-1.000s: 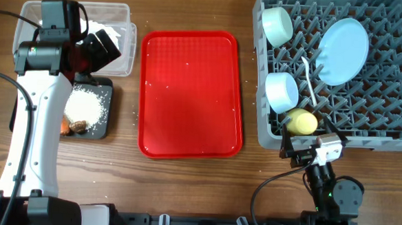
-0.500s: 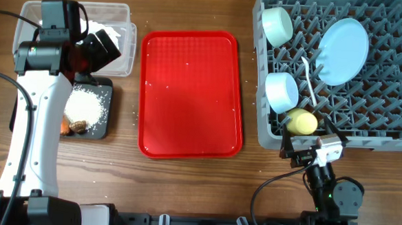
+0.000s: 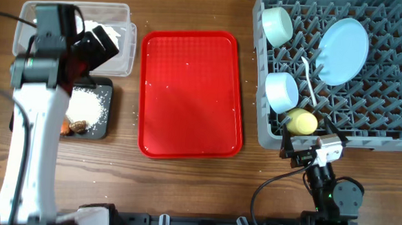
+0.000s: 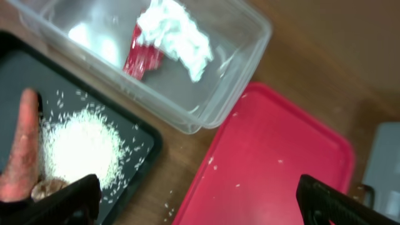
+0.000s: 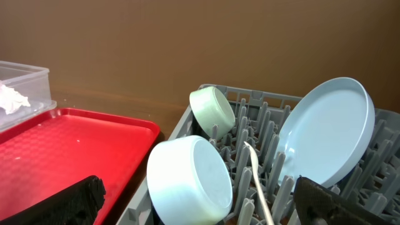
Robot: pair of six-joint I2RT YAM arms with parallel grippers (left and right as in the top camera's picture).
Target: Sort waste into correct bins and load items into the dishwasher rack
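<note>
The clear tub (image 3: 120,15) holds the white tissue (image 4: 175,37) and the red wrapper (image 4: 140,53). The black tray (image 3: 104,111) holds the rice heap (image 4: 78,147), the carrot (image 4: 22,147) and the brown scrap (image 4: 47,187). My left gripper (image 3: 98,45) hangs open and empty above the tub and tray (image 4: 200,200). The grey rack (image 3: 393,129) holds the blue plate (image 3: 343,51), green bowl (image 3: 277,25), light blue bowl (image 3: 282,91), yellow cup (image 3: 301,121) and white spoon (image 3: 309,80). My right gripper (image 3: 310,151) is open and empty at the rack's front edge.
A red serving tray (image 3: 192,91) lies between the bins and the rack, with a few rice grains on it. Loose grains lie on the wood next to the black tray. The right wrist view shows the tray's corner (image 5: 62,150) beside the rack wall (image 5: 181,128).
My left arm has shifted a little over the bins, with its gripper still open. The right arm and all objects have not moved.
</note>
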